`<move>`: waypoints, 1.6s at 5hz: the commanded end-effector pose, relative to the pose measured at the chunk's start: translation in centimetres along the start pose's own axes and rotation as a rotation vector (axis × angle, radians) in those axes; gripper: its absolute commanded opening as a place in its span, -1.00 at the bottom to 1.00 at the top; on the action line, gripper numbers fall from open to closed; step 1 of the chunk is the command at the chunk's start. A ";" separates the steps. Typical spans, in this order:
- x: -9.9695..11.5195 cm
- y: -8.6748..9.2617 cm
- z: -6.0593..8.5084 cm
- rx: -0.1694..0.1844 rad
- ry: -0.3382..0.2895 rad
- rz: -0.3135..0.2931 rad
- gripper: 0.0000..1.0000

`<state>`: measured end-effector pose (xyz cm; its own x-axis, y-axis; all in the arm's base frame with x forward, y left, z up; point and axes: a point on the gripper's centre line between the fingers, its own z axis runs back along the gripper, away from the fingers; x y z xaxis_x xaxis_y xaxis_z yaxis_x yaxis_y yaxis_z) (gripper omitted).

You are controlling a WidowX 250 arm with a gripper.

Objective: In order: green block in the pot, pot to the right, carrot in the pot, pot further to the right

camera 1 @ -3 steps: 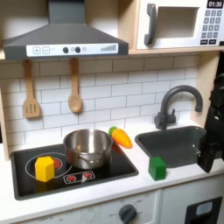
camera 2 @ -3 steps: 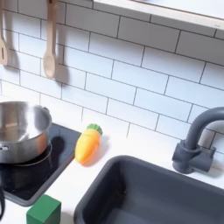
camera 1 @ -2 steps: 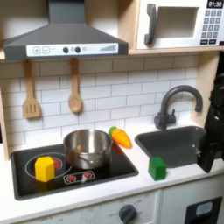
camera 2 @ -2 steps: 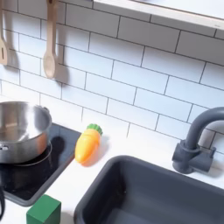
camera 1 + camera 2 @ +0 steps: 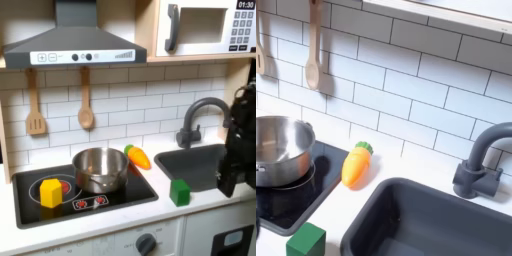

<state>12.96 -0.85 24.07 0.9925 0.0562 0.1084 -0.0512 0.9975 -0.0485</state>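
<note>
Gripper (image 5: 229, 186) hung at the first exterior view's right edge, open or closed unclear. Green block (image 5: 180, 191) sat lower centre, carrot (image 5: 137, 156) beside pot (image 5: 100, 169) (mid-frame).

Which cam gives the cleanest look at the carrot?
The second exterior view: the carrot appears large and whole, lying beside the pot on the stove's edge. In the first exterior view the carrot is small, to the right of the pot.
</note>
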 end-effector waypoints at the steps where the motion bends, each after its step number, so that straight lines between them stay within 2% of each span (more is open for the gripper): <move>1: 3.5 0.5 -0.3 -0.008 -0.020 -0.033 1.00; 2: 5.6 0.4 -1.1 -0.012 -0.023 -0.081 1.00; 3: 7.1 0.1 -1.7 0.000 -0.034 -0.106 1.00; 4: 9.2 0.4 -2.5 0.002 -0.049 -0.057 1.00; 5: 10.4 0.5 -3.4 -0.007 -0.029 -0.059 1.00; 6: 11.8 0.5 -4.7 0.003 -0.008 -0.066 1.00; 7: 12.6 0.5 -6.7 -0.020 0.039 -0.089 1.00; 8: 12.8 0.3 -8.5 -0.018 0.084 -0.111 1.00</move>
<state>26.87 -0.09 17.33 0.9973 -0.0582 0.0455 0.0607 0.9966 -0.0565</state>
